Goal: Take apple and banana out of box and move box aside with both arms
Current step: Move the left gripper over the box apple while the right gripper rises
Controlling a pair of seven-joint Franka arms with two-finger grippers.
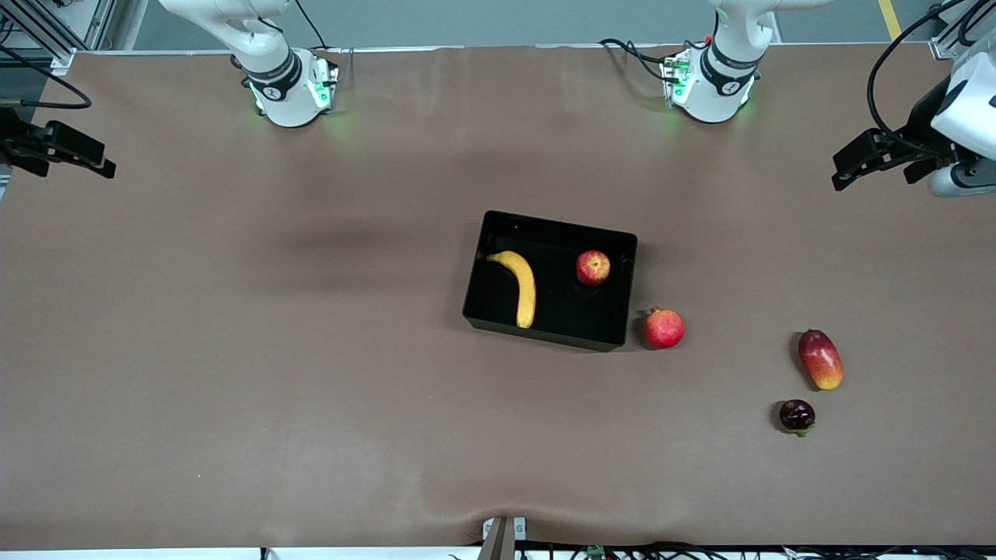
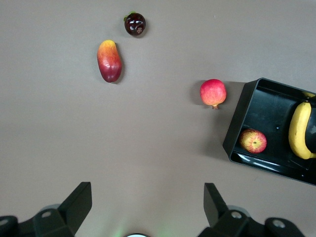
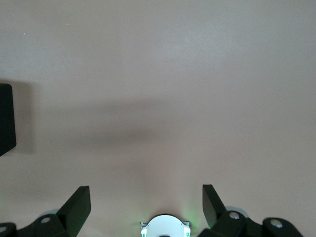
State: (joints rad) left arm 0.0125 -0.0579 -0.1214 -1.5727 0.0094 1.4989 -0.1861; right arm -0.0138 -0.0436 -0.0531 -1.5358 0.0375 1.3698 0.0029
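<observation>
- The right gripper, black and angular, is hanging over the brown table at the right arm's end, its two fingers standing wide apart and holding nothing; this arm is waiting.
- The table covering is looking matte and smooth, slightly rippled along the edge farthest from the front camera.
- The box, a glossy black rectangular plastic bin with low walls and an open top, is sitting near the middle of the table, well apart from both grippers and roughly between them.
- A long curved yellow banana is lying inside the box, at the end toward the right gripper.
- A small round apple, red with yellow patches, is resting inside the box, at the end toward the left gripper.
- A round red pomegranate is sitting on the table just beside the box's corner.
- An oval red-and-yellow mango and a small dark round fruit are lying near each other, toward the left arm's end.
- The left gripper is hanging over the table at the left arm's end, its black fingers spread wide, empty.
</observation>
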